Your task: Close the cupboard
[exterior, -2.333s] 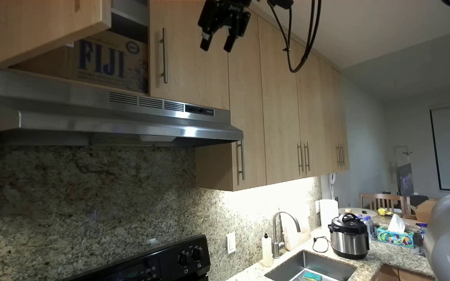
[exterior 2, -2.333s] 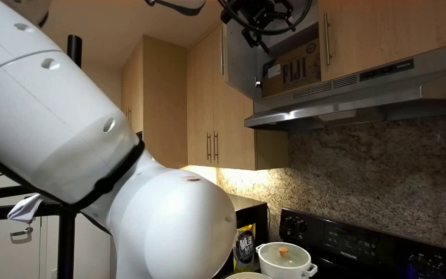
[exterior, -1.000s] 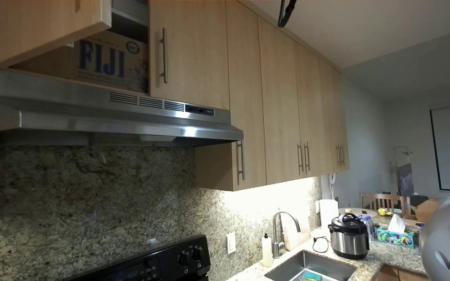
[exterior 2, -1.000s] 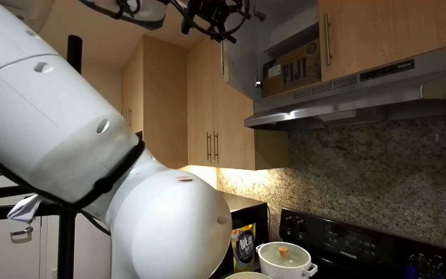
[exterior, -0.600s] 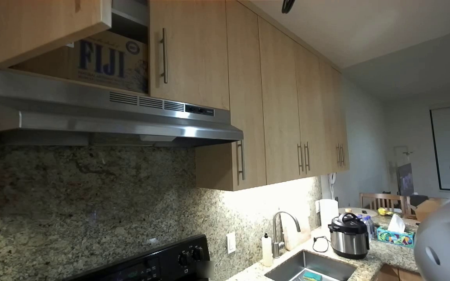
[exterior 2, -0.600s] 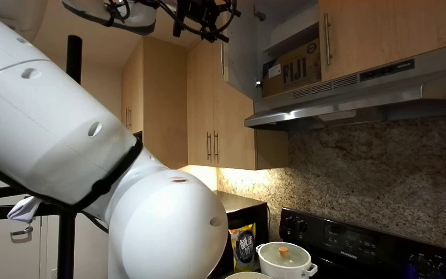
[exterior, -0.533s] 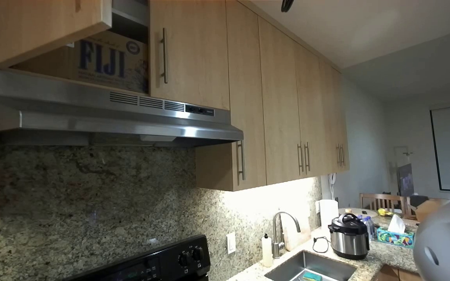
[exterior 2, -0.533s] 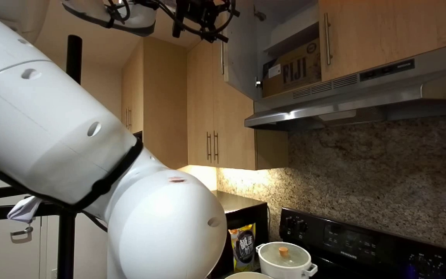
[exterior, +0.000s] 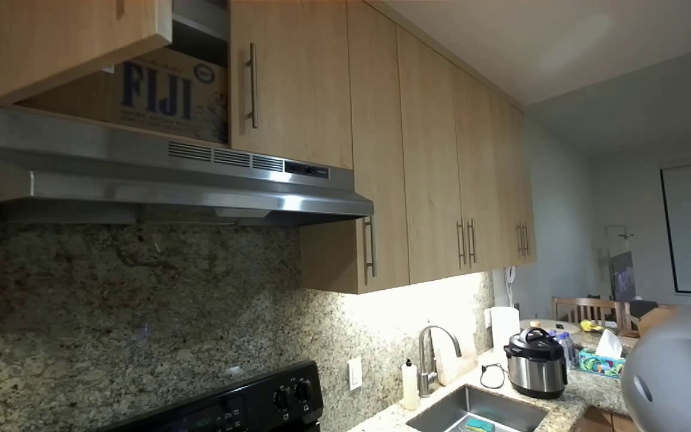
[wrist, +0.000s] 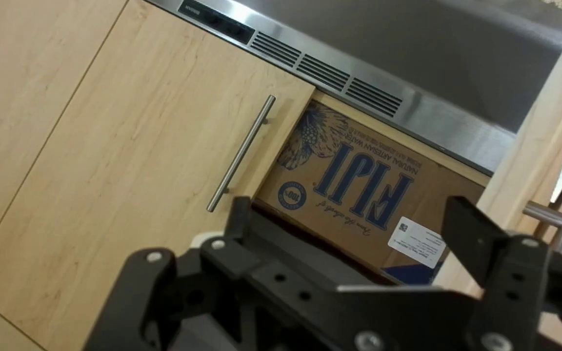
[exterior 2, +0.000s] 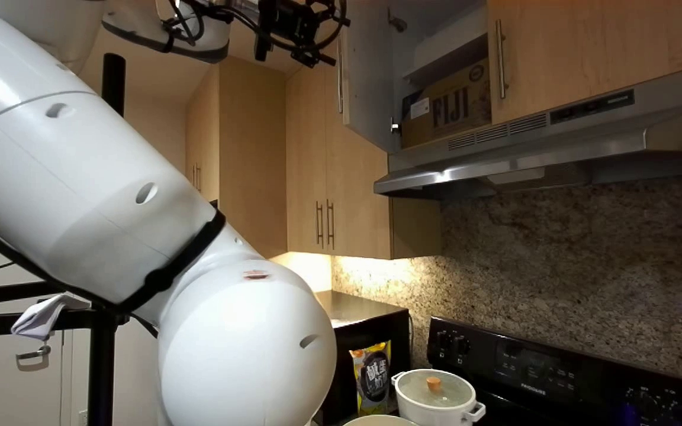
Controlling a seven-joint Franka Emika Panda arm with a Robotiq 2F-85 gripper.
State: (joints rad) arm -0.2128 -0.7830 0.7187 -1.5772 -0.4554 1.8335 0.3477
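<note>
Our tool (wrist: 348, 209) was spread wide, its fingers (wrist: 473, 239) well apart, near the open door (exterior 2: 370, 83) of the cupboard (exterior 2: 598, 53); whether they touched, we couldn't tell. And that cupboard, up above the range hood (exterior: 171, 174) in both exterior views, had one door swung out and its neighbour closed flat! Inside we saw a cardboard box (wrist: 354, 180) lettered FIJI, sitting under a shelf (exterior 2: 447, 58). Down by the black stove (exterior 2: 554, 381) we spotted a white pot (exterior 2: 433, 415), lid (exterior 2: 418, 389) on, contents too hazy to make out, with a printed bag (exterior 2: 373, 378) upright just beside it. Over to the granite surface (exterior: 585, 393), where we had an electric cooker (exterior: 531, 373) near a tissue box (exterior: 600, 363), one tissue (exterior: 609, 345) poking up. Nearby, the sink (exterior: 501, 409) held a teal sponge (exterior: 478, 425); beyond stood a wooden chair (exterior: 586, 303).
</note>
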